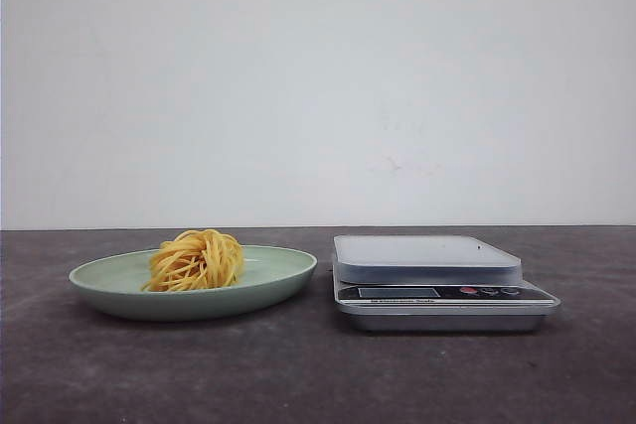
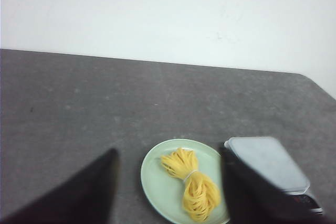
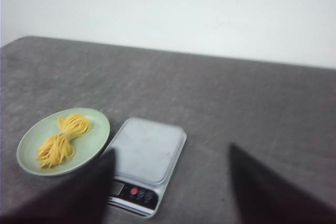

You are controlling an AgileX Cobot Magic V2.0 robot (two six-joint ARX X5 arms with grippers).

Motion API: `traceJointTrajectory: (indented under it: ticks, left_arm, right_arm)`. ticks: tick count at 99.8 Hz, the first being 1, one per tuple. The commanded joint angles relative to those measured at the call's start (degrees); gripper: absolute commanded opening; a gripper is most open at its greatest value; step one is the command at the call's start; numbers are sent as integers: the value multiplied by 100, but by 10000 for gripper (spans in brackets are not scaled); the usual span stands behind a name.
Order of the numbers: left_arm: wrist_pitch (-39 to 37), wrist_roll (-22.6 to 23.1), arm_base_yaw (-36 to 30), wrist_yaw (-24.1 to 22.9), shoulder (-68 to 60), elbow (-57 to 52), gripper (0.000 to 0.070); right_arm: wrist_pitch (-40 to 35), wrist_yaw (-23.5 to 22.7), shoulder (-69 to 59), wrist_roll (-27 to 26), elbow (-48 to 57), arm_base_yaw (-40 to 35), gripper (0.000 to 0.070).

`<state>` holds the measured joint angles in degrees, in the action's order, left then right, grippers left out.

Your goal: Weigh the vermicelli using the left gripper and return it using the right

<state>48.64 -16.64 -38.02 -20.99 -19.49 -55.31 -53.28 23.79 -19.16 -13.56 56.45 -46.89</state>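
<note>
A: Starting at the left, what is on the table (image 1: 298, 374)?

B: A pale green plate (image 1: 109, 290), shallow and oval in the front view. The vermicelli (image 1: 197, 260) lies on it, a yellow-orange nest slightly left of the plate's middle. From the wrist views it reads as a longer bundle, pinched at its waist by a thin band.

A: And to the right of the plate?

B: A kitchen scale (image 1: 442, 280), just beside the plate, the two rims close but apart. Its pale platform is bare; the front strip carries a small display and a row of buttons, one of them red.

A: The grippers?

B: Neither shows in the front view. In the left wrist view the left gripper (image 2: 168, 192) hangs high over the plate, its two dark fingers spread wide, with the noodles seen between them. The right gripper (image 3: 170, 187) is likewise high up and spread wide, gripping nothing, looking down on the scale.

A: Behind it all?

B: A plain white wall (image 1: 318, 76).
</note>
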Motion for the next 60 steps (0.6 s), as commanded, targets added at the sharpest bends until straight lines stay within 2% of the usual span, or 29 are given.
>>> traceJointTrajectory:
  ticks: [1, 4, 27, 60]
  left_arm:
    - [-52, 234, -39, -22, -20, -33, 10]
    - [-68, 232, -39, -22, -20, -33, 0]
    - [-28, 118, -42, -11, -20, -33, 0]
    - [-22, 114, -39, -17, -20, -35, 0]
  right_arm:
    - [162, 11, 7, -107, 4, -61, 24]
    - [179, 7, 4, -136, -24, -61, 4]
    - [131, -2, 20, -413, -33, -61, 5]
    - [83, 24, 20, -400, -31, -61, 5]
